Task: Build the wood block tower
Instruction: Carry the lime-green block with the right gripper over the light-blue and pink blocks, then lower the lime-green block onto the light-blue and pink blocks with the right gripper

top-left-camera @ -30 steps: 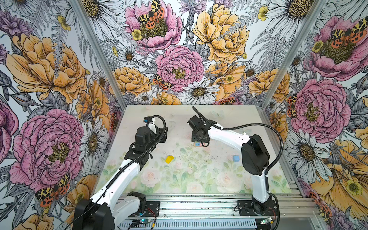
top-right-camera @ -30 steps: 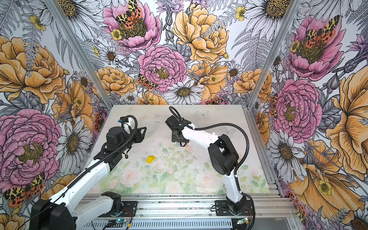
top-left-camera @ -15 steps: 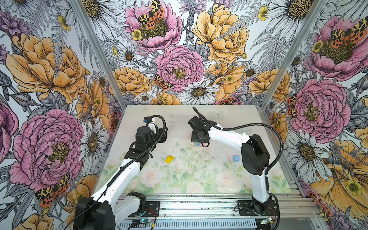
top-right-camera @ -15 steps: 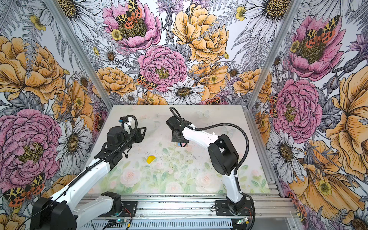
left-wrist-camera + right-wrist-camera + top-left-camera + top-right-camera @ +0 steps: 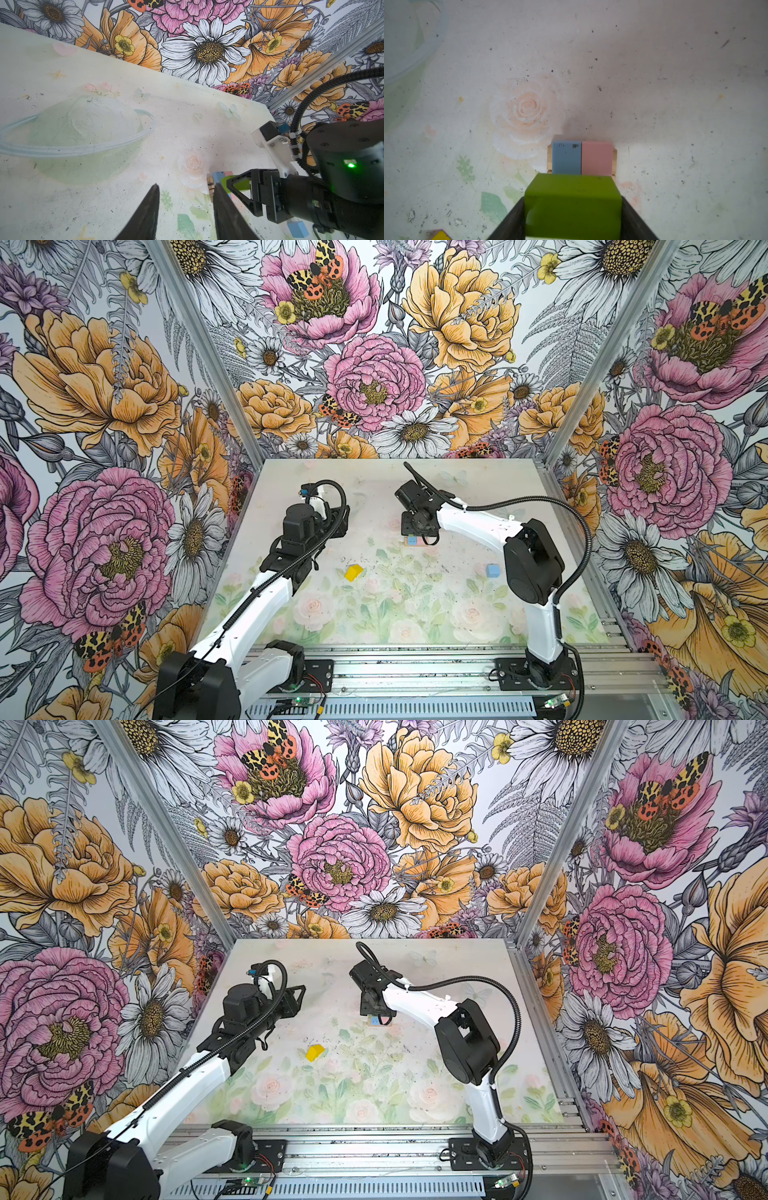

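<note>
— Green brick (image 5: 573, 207) is the thing to watch, yes? What changed in the last second?
— Almost nothing. Compared with the pictures of a second ago, both arms stand in the same places. The right gripper (image 5: 573, 198) is partly closed on the green brick, with a finger pressing on each of its sides. It hangs over the started stack (image 5: 412, 540).
— And this stack, where is it?
— Toward the far middle of the table (image 5: 478, 489). The light blue brick (image 5: 566, 158) and the pink brick (image 5: 597, 158) lie side by side, touching, on the tan planks (image 5: 549, 155). In the right wrist view the green brick reaches across both and hides their near part.
— Does it already rest on them?
— I cannot tell. No view shows clearly if there is a gap.
— So what does the stillness mean?
— I judge that the arm is at the point of placing. It is aligned, but the fingers have not yet let go, so this layer is not finished.
— And the left gripper (image 5: 185, 186)?
— About half open and holding nothing. It hovers above the table near the stack and points toward it.
— What is left to do?
— The light blue cube (image 5: 493, 571) and the yellow roof piece (image 5: 353, 572) lie loose on the table, well apart from the stack and nearer to the robot. They must go on after the green one. If the green brick sits off-centre, the cube will have poor support.
</note>
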Robot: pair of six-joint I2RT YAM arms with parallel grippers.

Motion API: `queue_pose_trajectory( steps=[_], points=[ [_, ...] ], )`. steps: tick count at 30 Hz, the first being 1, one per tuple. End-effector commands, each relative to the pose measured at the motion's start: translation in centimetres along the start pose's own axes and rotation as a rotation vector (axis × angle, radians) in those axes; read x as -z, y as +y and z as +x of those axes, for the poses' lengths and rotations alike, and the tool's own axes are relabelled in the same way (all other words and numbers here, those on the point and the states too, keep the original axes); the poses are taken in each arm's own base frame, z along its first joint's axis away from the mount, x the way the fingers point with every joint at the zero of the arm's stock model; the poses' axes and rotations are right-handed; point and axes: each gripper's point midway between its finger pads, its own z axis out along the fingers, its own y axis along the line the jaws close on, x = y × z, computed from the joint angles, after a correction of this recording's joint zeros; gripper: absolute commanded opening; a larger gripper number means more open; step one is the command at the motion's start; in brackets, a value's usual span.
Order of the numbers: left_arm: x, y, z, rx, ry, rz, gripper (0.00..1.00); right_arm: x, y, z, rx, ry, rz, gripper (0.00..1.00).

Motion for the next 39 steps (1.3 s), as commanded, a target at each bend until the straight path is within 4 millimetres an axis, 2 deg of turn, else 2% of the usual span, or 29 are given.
queue_pose_trajectory(
  steps=[1,39],
  points=[
    [-0.2,0.1,-0.1,0.005,-0.001,0.006,0.44,0.0,0.1,-0.6,0.0,-0.017,-0.011,0.24],
    [-0.4,0.2,0.0,0.006,0.006,0.007,0.44,-2.1,-1.2,-0.2,-0.014,0.019,0.027,0.24]
  ],
)
